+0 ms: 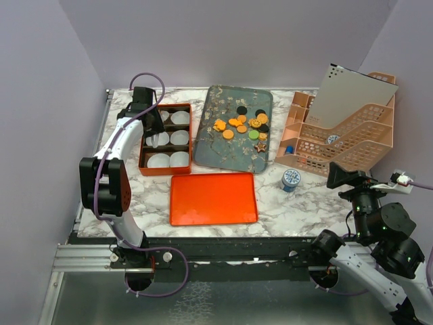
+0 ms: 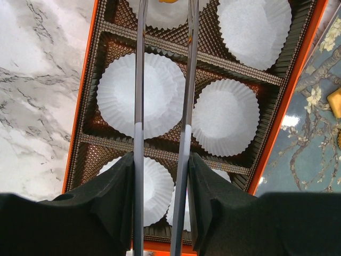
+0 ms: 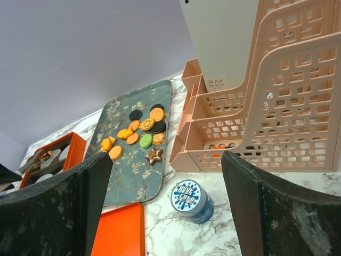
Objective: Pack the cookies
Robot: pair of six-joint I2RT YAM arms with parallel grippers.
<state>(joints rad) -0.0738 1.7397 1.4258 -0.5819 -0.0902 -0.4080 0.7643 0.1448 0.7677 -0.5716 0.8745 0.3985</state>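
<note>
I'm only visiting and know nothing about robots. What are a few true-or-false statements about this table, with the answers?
1. Most cookies lie on the flowered tray. True.
2. The orange lid covers the box. False: it lies flat on the table, the box open.
3. The right gripper holds the blue tin. False: it is open and empty; the tin stands on the table.
4. White paper liners sit in the box. True.
5. The left gripper is above the box. True.

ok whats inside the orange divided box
White paper liners, two in each of the three compartments of the box. An orange sliver shows between the left gripper's fingers, cut off, unidentifiable. The gripper's body covers part of two liners.
</note>
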